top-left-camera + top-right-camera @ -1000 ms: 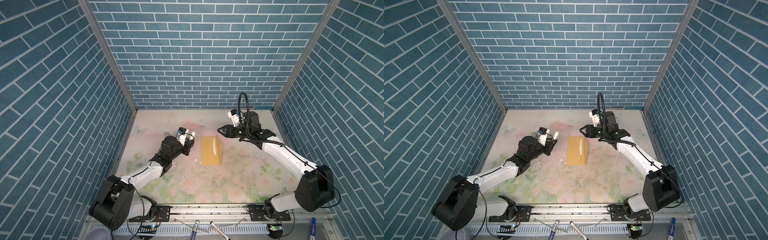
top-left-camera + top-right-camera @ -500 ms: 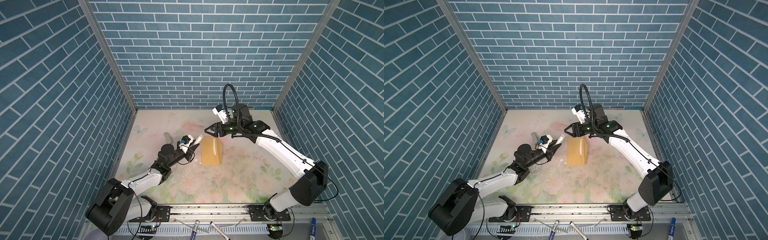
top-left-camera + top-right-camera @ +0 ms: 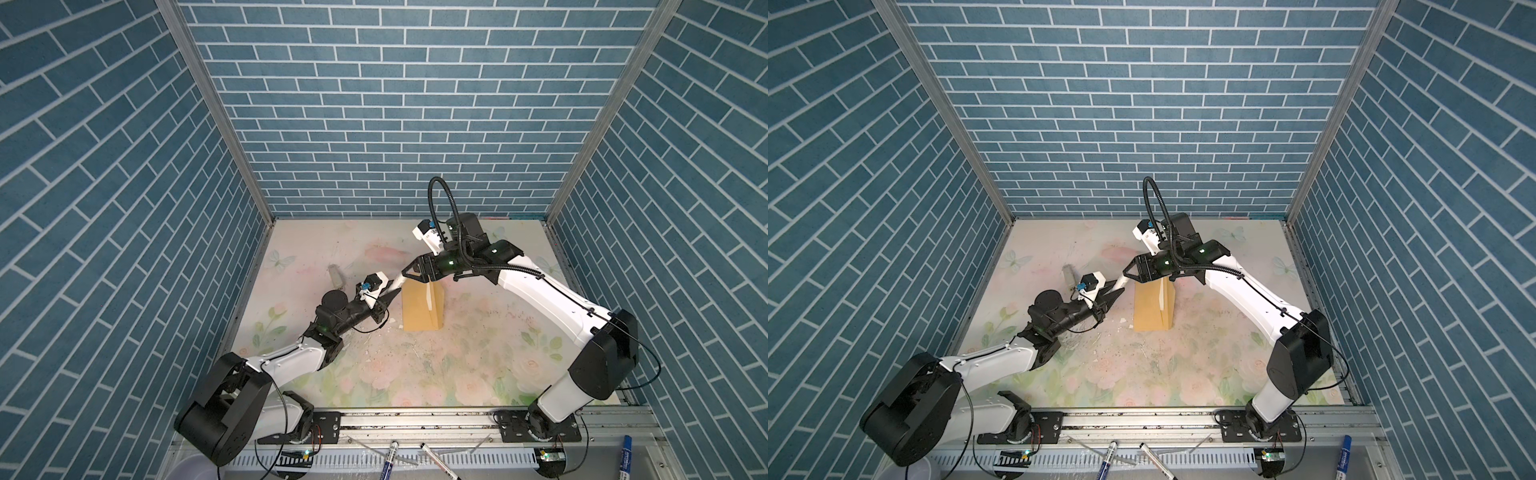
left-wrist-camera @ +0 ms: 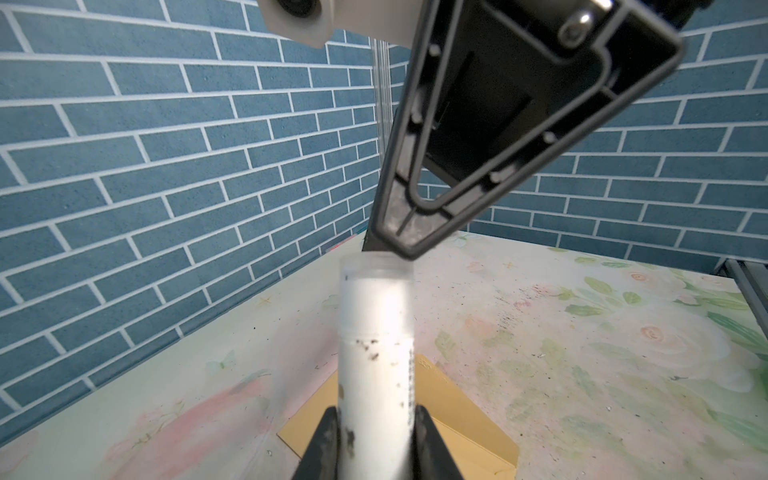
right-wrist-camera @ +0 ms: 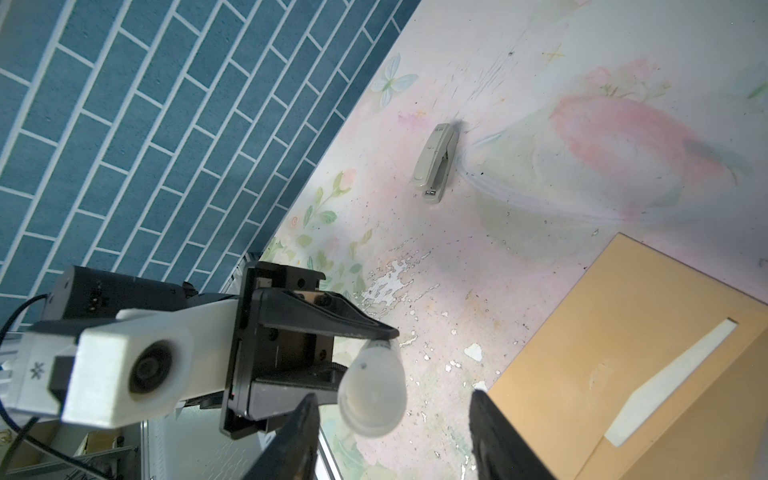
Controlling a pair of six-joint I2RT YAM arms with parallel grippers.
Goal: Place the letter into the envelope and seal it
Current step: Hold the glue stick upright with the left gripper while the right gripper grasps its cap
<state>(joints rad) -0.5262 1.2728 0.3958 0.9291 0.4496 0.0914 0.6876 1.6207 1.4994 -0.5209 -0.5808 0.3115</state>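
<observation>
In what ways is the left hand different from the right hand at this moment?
The left hand is shut on a white tube; the right hand is open, the tube's capped end between its fingers. The left hand is beside the envelope; the right hand reaches over its far end. Both are black and meet at the tube.

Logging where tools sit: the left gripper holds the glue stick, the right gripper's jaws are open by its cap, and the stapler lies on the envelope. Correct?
Not quite: the stapler lies on the floral table, well apart from the envelope, as the right wrist view shows. The rest holds.
</observation>
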